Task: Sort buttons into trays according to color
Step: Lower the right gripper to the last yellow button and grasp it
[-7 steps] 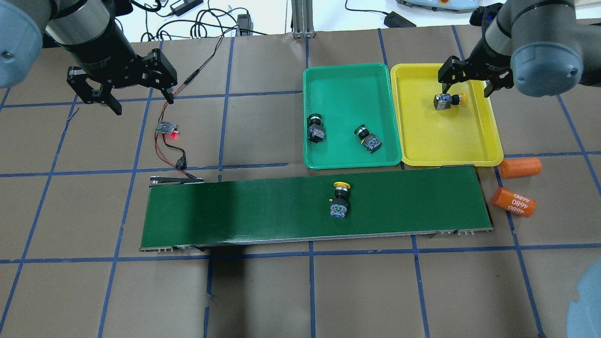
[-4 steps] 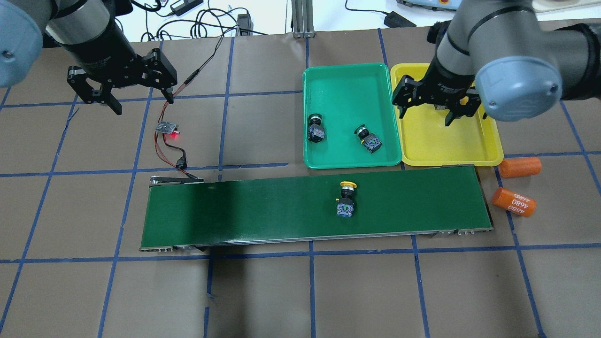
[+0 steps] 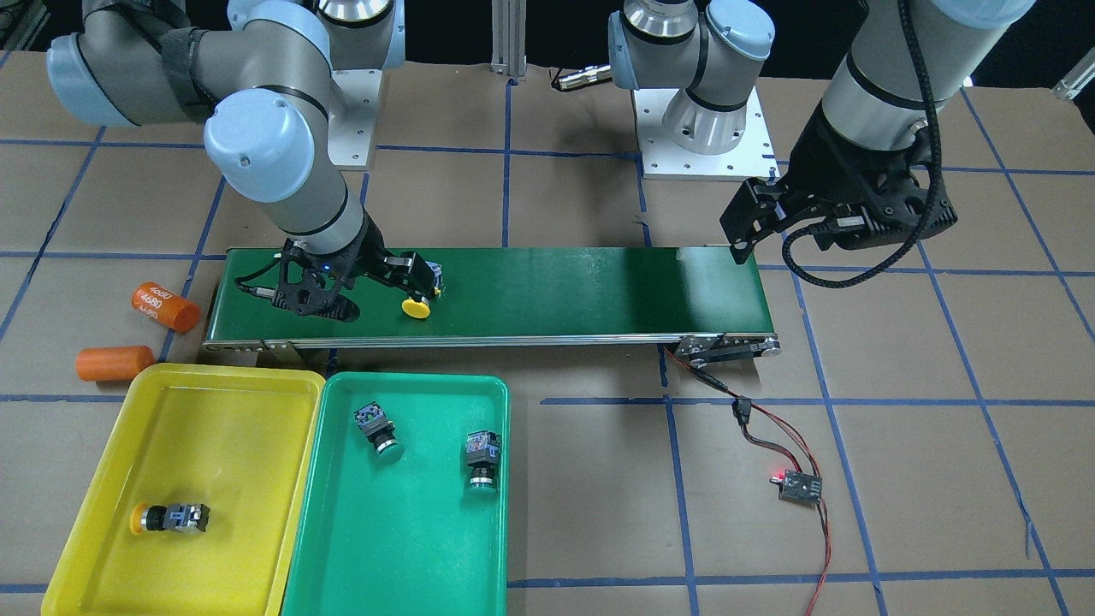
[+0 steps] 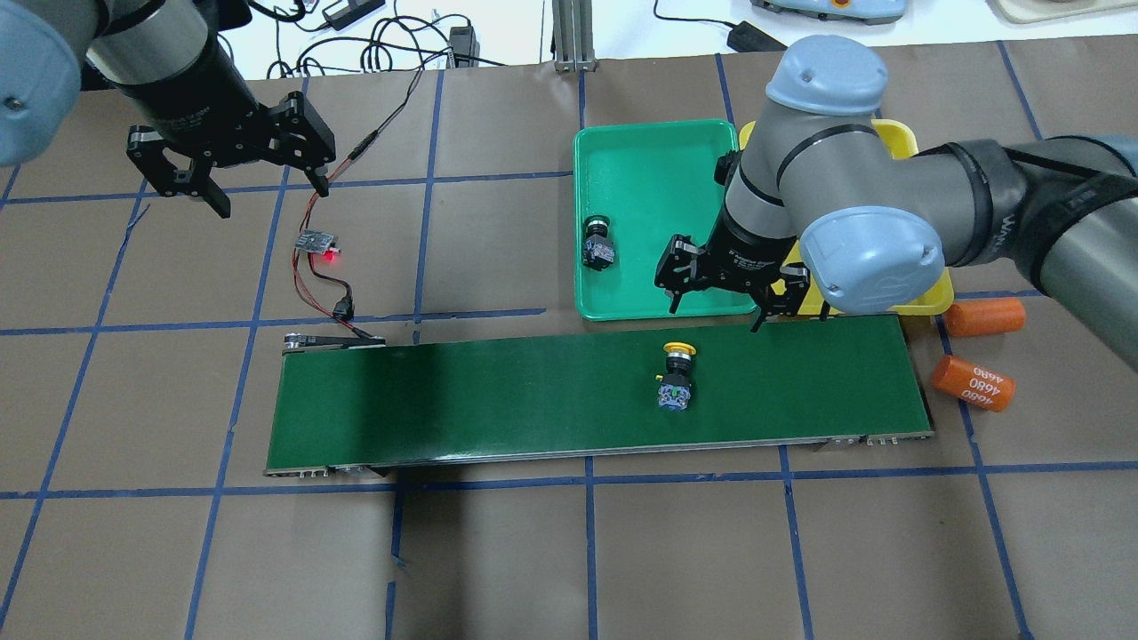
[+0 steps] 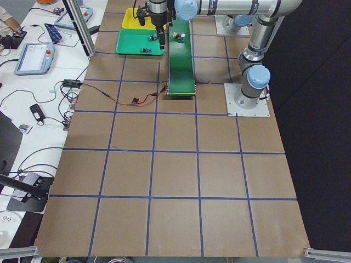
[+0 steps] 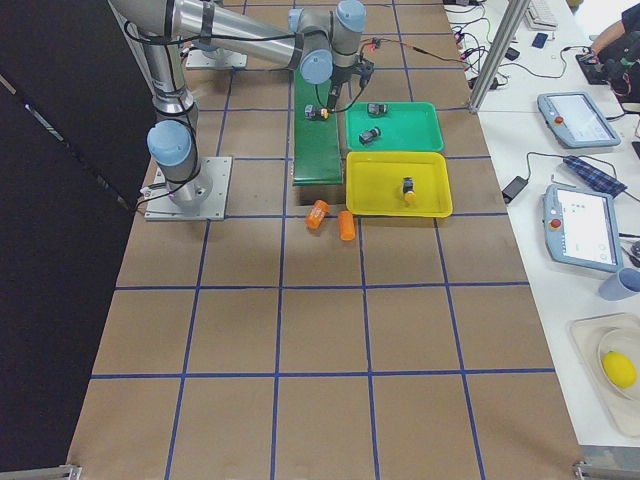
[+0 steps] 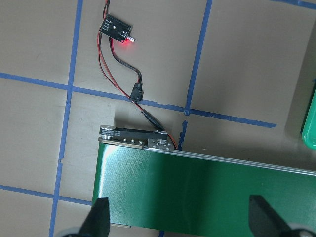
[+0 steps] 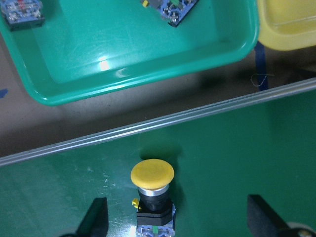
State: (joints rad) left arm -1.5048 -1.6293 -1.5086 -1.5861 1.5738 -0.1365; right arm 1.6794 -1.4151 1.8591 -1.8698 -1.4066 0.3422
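Observation:
A yellow button [image 4: 676,378] lies on the dark-green conveyor belt [image 4: 489,400]. My right gripper [image 4: 718,307] hovers open over the belt's far edge, just beyond that button. In the right wrist view the button [image 8: 152,195] sits between the open fingertips [image 8: 96,217]. The green tray [image 4: 658,169] holds two green buttons [image 3: 376,425] [image 3: 482,453]; overhead, one shows [image 4: 597,244] and my arm hides the other. The yellow tray [image 3: 214,428] holds one yellow button [image 3: 171,518]. My left gripper [image 4: 267,191] is open and empty, high over the table's far left.
Two orange cylinders [image 4: 982,316] [image 4: 973,382] lie off the belt's right end. A small sensor board [image 4: 318,242] with a red light and wires lies near the belt's left end. My right arm covers much of the yellow tray [image 4: 898,133] overhead.
My right gripper has left the yellow tray, where a yellow button stays, and swung down-left to the belt's far edge. The yellow button on the belt has drifted right. Left arm unmoved.

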